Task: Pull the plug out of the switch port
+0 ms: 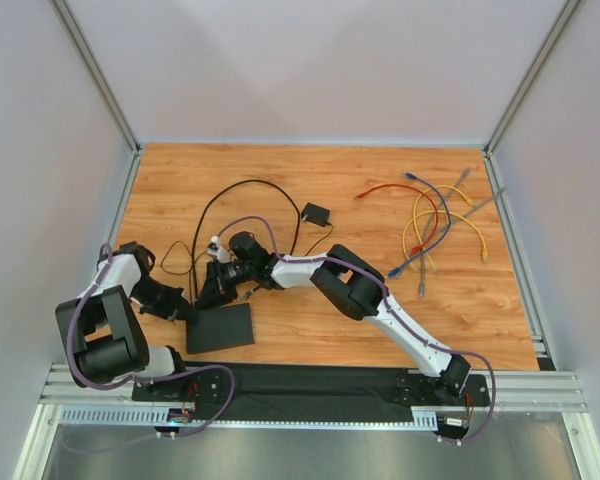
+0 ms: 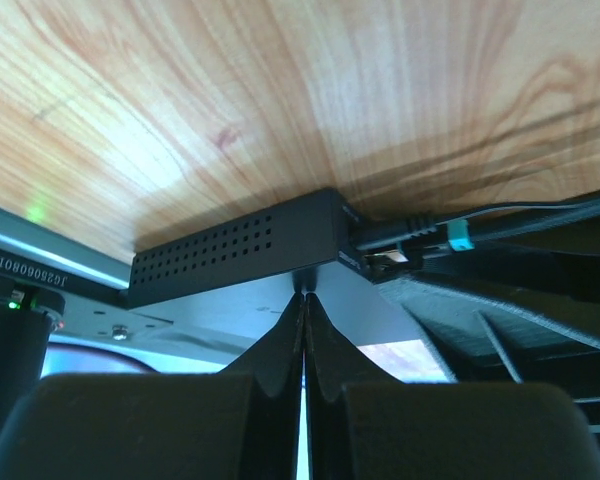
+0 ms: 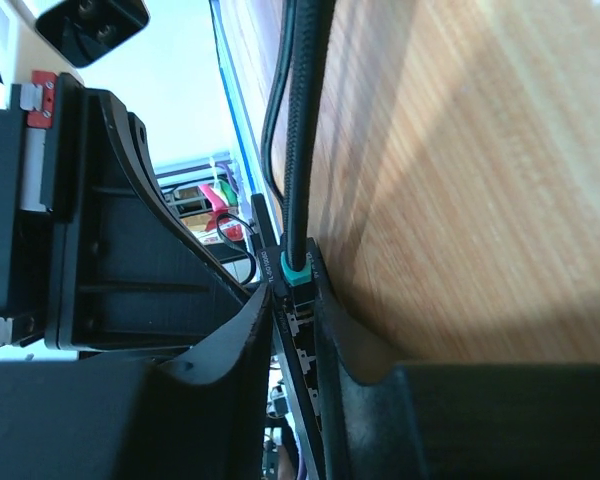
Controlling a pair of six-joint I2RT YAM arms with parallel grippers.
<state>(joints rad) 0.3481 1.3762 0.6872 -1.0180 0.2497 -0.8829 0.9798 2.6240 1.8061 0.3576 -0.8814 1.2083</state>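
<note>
The switch port (image 1: 223,329) is a flat black box lying on the wood near the left arm. In the left wrist view its vented side (image 2: 230,250) shows, with the plug (image 2: 460,237) and its teal boot seated in the corner socket. My left gripper (image 1: 185,312) is shut and empty, its tips (image 2: 305,293) resting against the box's top face. My right gripper (image 1: 220,283) is at the socket edge. Its jaws (image 3: 298,300) stand a narrow gap apart, closed in on the plug (image 3: 297,273) at the row of sockets (image 3: 308,385).
The plug's black cord (image 1: 206,212) loops toward the back. A small black adapter block (image 1: 315,213) lies behind the arms. Several coloured patch cables (image 1: 435,222) lie tangled at the back right. A metal rail (image 1: 310,385) runs along the near edge.
</note>
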